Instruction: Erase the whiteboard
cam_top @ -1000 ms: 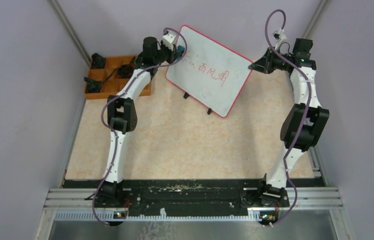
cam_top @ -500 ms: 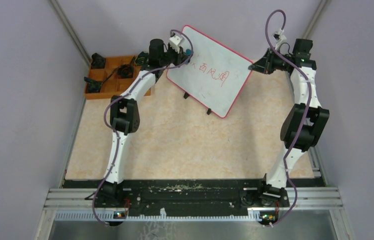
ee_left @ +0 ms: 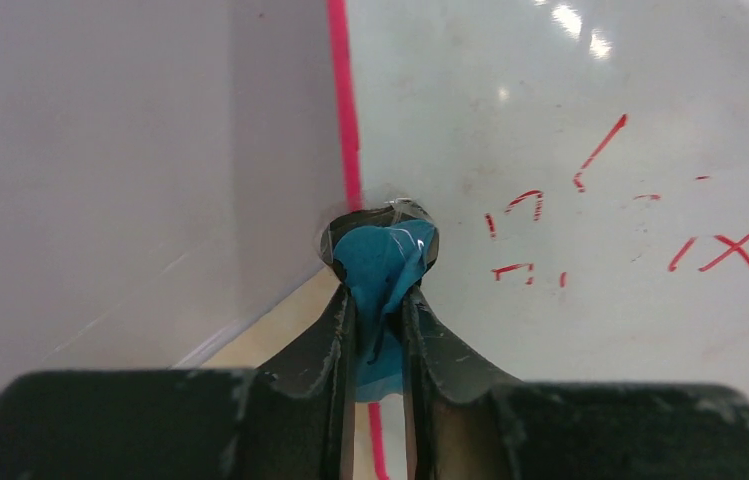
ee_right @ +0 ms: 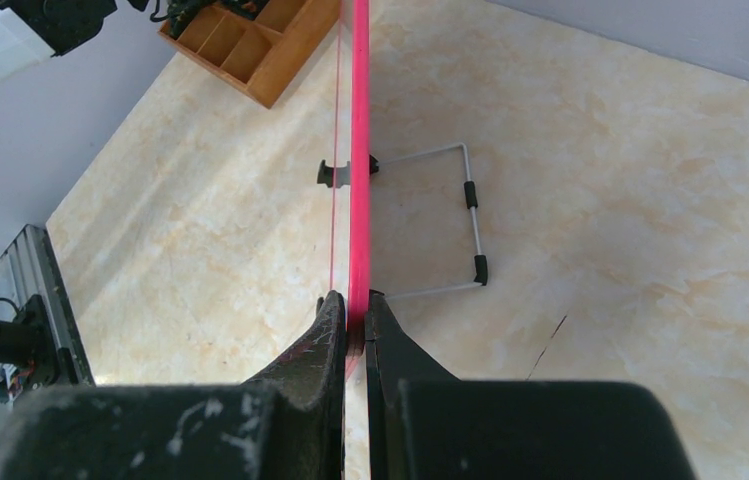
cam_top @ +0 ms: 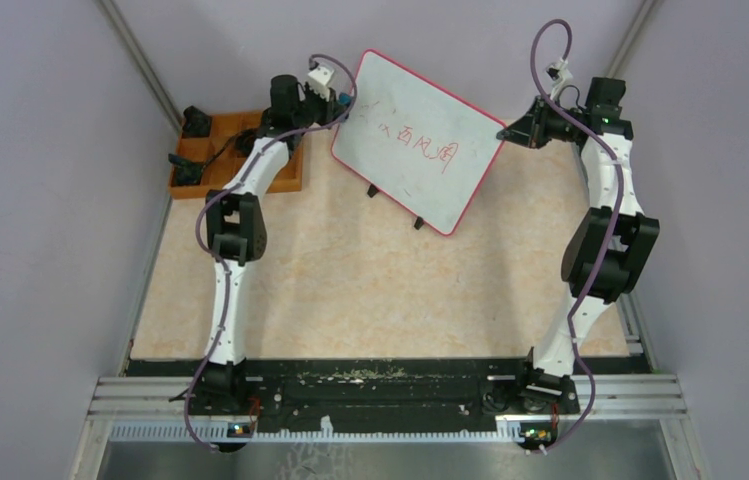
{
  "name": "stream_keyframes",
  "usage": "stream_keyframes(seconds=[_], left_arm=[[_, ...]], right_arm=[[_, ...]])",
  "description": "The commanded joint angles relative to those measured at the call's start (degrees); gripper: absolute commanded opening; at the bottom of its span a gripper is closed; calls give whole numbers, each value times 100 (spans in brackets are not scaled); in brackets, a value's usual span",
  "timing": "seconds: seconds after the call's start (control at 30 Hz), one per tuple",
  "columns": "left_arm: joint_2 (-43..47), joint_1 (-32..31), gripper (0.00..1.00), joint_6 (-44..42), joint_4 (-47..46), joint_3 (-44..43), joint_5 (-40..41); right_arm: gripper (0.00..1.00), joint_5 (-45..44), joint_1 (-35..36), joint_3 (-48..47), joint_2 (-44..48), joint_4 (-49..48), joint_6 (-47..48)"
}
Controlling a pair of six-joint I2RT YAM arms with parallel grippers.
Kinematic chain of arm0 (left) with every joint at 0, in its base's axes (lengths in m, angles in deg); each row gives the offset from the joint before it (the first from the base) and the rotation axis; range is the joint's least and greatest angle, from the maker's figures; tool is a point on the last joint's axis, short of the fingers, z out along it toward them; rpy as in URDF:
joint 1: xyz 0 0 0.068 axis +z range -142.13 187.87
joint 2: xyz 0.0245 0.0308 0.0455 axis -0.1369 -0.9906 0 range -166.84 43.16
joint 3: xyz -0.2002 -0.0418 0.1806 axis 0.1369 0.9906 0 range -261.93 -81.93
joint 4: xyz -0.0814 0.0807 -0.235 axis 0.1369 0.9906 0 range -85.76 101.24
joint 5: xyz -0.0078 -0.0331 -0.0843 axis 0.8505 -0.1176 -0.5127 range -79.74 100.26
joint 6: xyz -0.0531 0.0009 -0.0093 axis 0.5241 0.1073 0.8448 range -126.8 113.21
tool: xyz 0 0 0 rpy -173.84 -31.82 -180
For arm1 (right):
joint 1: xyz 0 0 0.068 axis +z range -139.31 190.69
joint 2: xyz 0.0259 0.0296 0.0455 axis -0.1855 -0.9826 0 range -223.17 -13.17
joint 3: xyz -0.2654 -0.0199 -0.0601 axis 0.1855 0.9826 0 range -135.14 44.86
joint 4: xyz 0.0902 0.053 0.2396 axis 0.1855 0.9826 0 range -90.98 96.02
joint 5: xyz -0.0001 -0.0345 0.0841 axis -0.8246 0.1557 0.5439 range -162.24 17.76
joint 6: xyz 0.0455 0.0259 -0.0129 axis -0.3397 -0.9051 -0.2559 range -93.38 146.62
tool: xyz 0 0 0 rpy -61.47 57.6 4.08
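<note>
The whiteboard (cam_top: 420, 140) stands tilted at the back of the table, white with a thin red-pink frame and red handwritten characters (cam_top: 428, 145) near its middle. My left gripper (cam_top: 347, 100) is shut on a blue cloth (ee_left: 382, 262) and presses it against the board's left edge. Faint red strokes (ee_left: 520, 235) lie just right of the cloth. My right gripper (cam_top: 503, 131) is shut on the board's right edge (ee_right: 358, 200), seen edge-on in the right wrist view. The board's wire stand (ee_right: 445, 225) rests on the table behind it.
An orange compartment tray (cam_top: 235, 150) with black parts sits at the back left, beside the left arm. Grey walls close in on both sides and behind. The beige tabletop (cam_top: 380, 290) spreads in front of the board.
My left gripper with the blue cloth swept right over the board's left part, then back left to the board's edge. Some red marks at the left are fainter. The right gripper has not moved.
</note>
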Motion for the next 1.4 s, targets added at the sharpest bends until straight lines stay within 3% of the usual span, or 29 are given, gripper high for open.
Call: stream_keyframes(seconds=[0.0,0.83,1.1,1.37], left_arm=[[-26,-46,0,42,-59,-44,-62],[744,-721,0,990,-328,965,-1061],[734,-1099,0,1081,-309,883,-1065],[663,-978,0,623,-108,781,-587]], right_arm=[[0,179,229,127,166,279,345],[0,258,269,160,195,377,430],[0,239,291,157,206,386,420],[0,239,291,148,227,420,462]])
